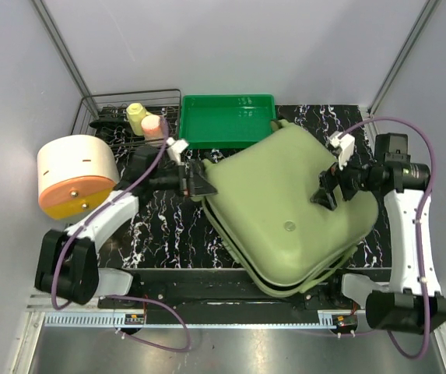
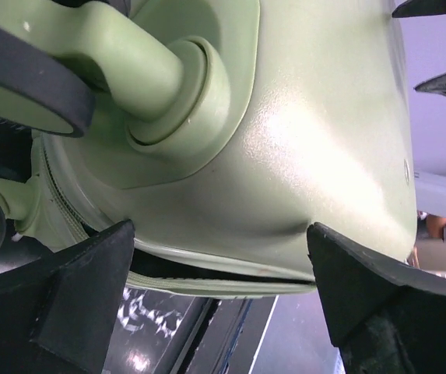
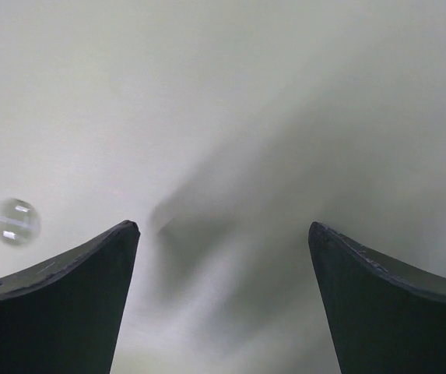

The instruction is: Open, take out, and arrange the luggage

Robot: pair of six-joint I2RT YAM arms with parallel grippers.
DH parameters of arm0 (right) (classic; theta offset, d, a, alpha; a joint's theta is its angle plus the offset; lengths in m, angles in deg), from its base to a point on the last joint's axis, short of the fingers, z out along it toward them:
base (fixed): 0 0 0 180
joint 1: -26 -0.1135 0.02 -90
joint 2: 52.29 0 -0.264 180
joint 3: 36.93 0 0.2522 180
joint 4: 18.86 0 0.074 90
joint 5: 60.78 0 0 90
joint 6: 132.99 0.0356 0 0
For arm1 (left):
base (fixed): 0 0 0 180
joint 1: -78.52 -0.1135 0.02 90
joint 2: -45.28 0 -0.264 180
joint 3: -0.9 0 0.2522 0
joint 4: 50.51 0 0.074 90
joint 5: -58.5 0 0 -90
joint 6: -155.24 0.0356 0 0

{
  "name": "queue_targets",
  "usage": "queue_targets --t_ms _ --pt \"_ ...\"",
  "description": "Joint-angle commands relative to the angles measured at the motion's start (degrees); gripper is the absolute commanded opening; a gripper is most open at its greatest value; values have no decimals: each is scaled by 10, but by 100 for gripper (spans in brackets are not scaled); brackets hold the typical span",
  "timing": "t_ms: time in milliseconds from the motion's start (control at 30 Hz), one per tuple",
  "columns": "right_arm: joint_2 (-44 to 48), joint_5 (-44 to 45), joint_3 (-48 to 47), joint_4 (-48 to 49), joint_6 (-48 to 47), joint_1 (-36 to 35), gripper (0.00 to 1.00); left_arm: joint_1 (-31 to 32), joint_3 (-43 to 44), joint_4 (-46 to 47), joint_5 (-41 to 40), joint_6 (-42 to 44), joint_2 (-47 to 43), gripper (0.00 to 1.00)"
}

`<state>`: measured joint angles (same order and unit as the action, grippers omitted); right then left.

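The luggage (image 1: pixel 285 210), a large pale olive-green hard-shell suitcase, lies flat and skewed in the middle of the table, its lid lifted a crack along the zip rim (image 2: pixel 207 276). My left gripper (image 1: pixel 199 184) is open at its left corner beside a wheel (image 2: pixel 28 78), the jaws standing either side of the rim gap. My right gripper (image 1: pixel 325 193) is open just above the lid's right part, and its wrist view is filled by the plain green shell (image 3: pixel 230 117). Neither gripper holds anything.
A bright green shallow tray (image 1: pixel 229 119) stands behind the suitcase. A wire basket (image 1: pixel 98 109) at the back left holds a yellowish bottle (image 1: pixel 136 117) and a pink one (image 1: pixel 153 127). A cream and orange cylinder (image 1: pixel 75 175) stands at the left.
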<state>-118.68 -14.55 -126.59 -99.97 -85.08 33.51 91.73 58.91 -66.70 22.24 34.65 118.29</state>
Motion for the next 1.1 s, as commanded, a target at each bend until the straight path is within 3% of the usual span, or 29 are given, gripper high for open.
queue_targets --t_ms 0,100,267,367,500,633,767,867,1067 --pt "50 108 -15 -87 54 -14 100 117 60 78 18 -52 82 96" --pt "59 148 -59 -47 89 -14 100 141 112 116 1 -80 140 96" --pt "39 141 -93 -60 94 -14 100 135 174 176 -7 -146 206 97" --pt "36 144 -87 -50 93 -14 100 114 145 177 -21 -147 161 97" --pt "16 112 -115 -43 141 -15 100 65 63 58 -135 -118 51 98" --pt "-8 106 -123 -20 178 -28 100 73 9 -42 -234 -135 -22 99" --pt "-17 125 -134 -13 185 -72 100 114 -39 -4 -279 -174 -31 99" --pt "-12 144 -126 -15 177 -139 100 138 -26 6 -289 -189 -8 99" --pt "13 156 -117 -27 142 -203 100 186 -6 62 -294 -199 69 99"
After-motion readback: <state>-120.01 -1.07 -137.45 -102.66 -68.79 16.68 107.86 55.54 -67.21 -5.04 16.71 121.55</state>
